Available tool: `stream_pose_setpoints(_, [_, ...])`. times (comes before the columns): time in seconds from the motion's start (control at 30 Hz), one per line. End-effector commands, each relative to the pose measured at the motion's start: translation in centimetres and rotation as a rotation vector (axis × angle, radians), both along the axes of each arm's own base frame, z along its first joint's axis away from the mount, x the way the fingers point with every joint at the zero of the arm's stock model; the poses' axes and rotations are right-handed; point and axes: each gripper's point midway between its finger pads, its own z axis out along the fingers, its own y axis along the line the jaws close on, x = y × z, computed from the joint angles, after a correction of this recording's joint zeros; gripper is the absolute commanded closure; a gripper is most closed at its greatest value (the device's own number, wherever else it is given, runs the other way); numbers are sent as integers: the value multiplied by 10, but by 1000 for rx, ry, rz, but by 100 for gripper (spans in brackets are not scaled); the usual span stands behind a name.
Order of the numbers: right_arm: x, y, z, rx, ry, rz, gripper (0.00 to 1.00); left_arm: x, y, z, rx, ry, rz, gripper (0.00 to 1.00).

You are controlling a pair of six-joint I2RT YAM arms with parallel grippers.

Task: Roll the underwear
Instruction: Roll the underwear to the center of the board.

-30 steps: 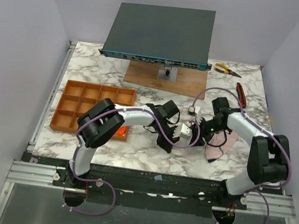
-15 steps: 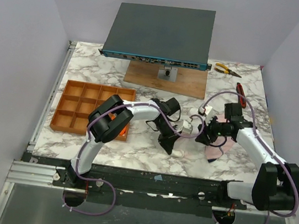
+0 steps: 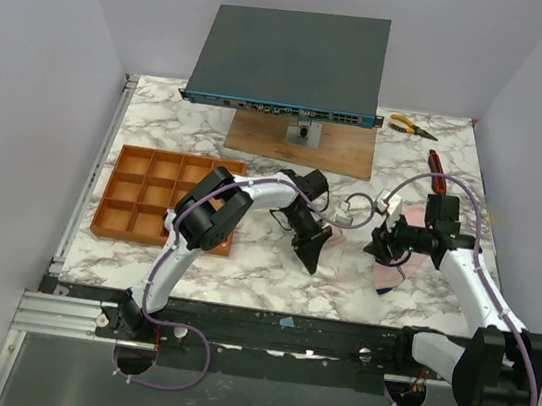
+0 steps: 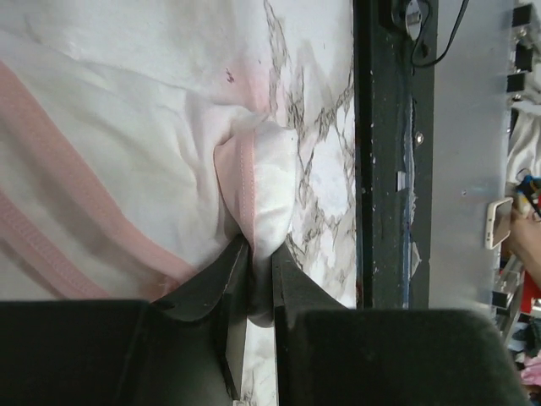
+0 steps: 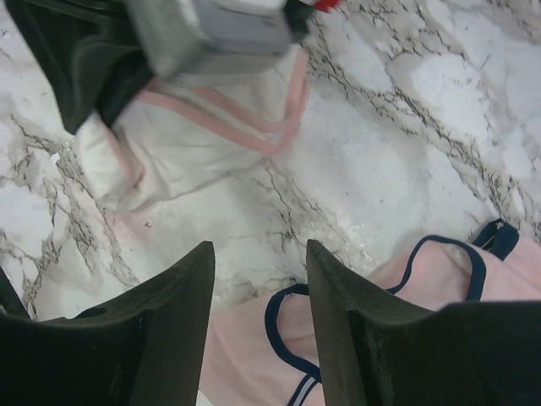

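A cream underwear [image 4: 127, 144] with pink edging lies on the marble table near the middle. My left gripper [image 4: 260, 254] is shut on a bunched fold of it at its near edge. From above, the left gripper [image 3: 310, 257] points toward the near edge, and the cream underwear [image 3: 340, 239] shows faintly beside it. The right wrist view has the same cream underwear [image 5: 194, 144] at upper left. My right gripper [image 5: 259, 249] is open, hovering over a pale pink underwear [image 5: 406, 288] with dark edging. In the top view, this right gripper [image 3: 384, 249] is above the pink underwear [image 3: 400, 274].
An orange-brown compartment tray [image 3: 170, 164] sits at the left. A dark flat box [image 3: 289, 59] stands on a wooden board [image 3: 299, 144] at the back. Yellow-handled pliers [image 3: 410, 128] and a red-handled tool [image 3: 437, 171] lie at the back right.
My right gripper has drawn back to the right, away from the left gripper, and is now over the pink underwear. The left elbow swung right; the left gripper still holds the cream fold.
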Motion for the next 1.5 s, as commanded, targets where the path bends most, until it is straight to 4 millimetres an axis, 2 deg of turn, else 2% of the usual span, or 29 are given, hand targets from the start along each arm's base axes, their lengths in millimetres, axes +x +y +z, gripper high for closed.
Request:
stream_pose_setpoints(0.0, [-21,19,1,28,-16,146,50,3,-4,-5,35,114,5,100])
stream_pose_setpoints(0.3, [-36,53,-19,-114,-32,304,50,16,-9,-12,71,264,92,100])
stream_pose_setpoints(0.5, [-44,63,-32,-170,-25,358,51,26,-11,-19,101,330,142,100])
stream_pose_setpoints(0.77, [-55,79,-47,-253,-44,432,51,30,-14,-16,120,367,172,100])
stream_pose_setpoints(0.93, [-50,84,-54,-296,-72,437,52,30,-14,-15,121,384,176,100])
stream_pose_setpoints(1.33, [-51,83,-78,-341,-25,468,57,31,-11,-13,107,383,172,100])
stream_pose_setpoints(1.47, [-54,87,-81,-327,14,477,65,31,-11,-14,104,375,169,100])
